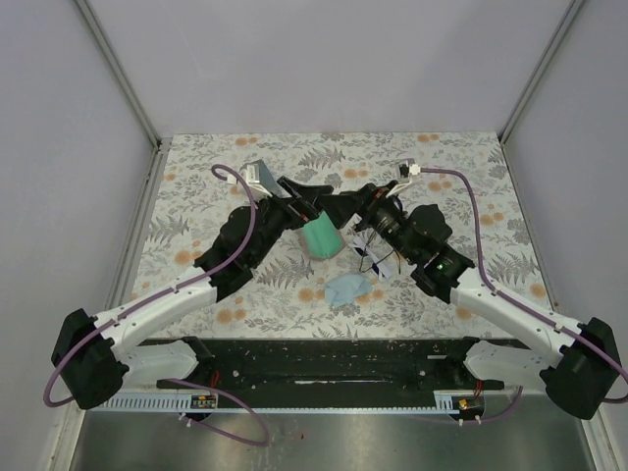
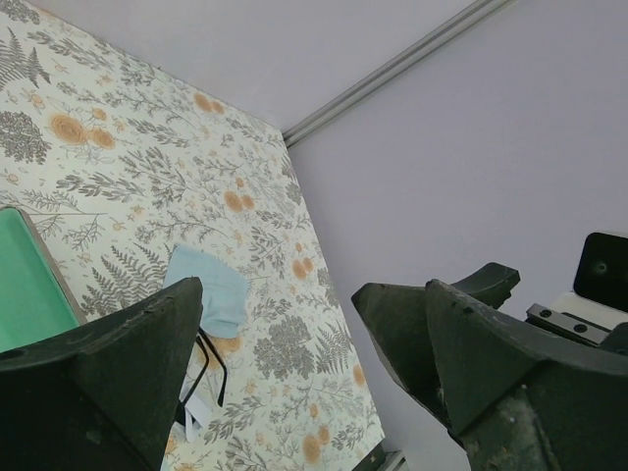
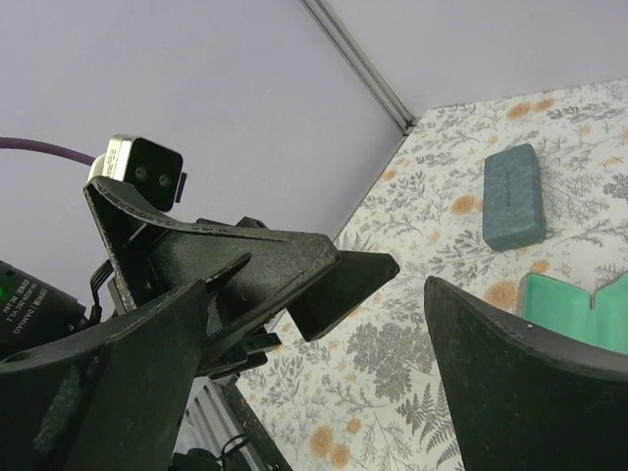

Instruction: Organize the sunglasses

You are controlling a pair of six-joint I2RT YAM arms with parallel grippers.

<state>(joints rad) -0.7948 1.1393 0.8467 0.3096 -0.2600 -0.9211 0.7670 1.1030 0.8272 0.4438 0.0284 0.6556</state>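
Note:
The sunglasses [image 1: 369,257], thin black frame, lie on the floral table just right of an open case with a green lining [image 1: 321,238]. In the left wrist view, part of their black frame [image 2: 208,371] shows below a light blue cloth [image 2: 210,291]. My left gripper [image 1: 310,190] and right gripper [image 1: 347,202] meet above the open case, fingers close together. Both are open and empty. The left gripper [image 2: 309,294] sees the green lining [image 2: 25,285] at its left. The right gripper [image 3: 319,294] sees the left gripper's fingers [image 3: 245,265] right in front of it.
A closed slate-blue case [image 3: 512,196] lies at the back left of the table, partly hidden under the left arm [image 1: 257,175]. The light blue cloth [image 1: 348,287] lies near the front. A white slip [image 1: 385,260] lies under the sunglasses. Grey walls enclose the table.

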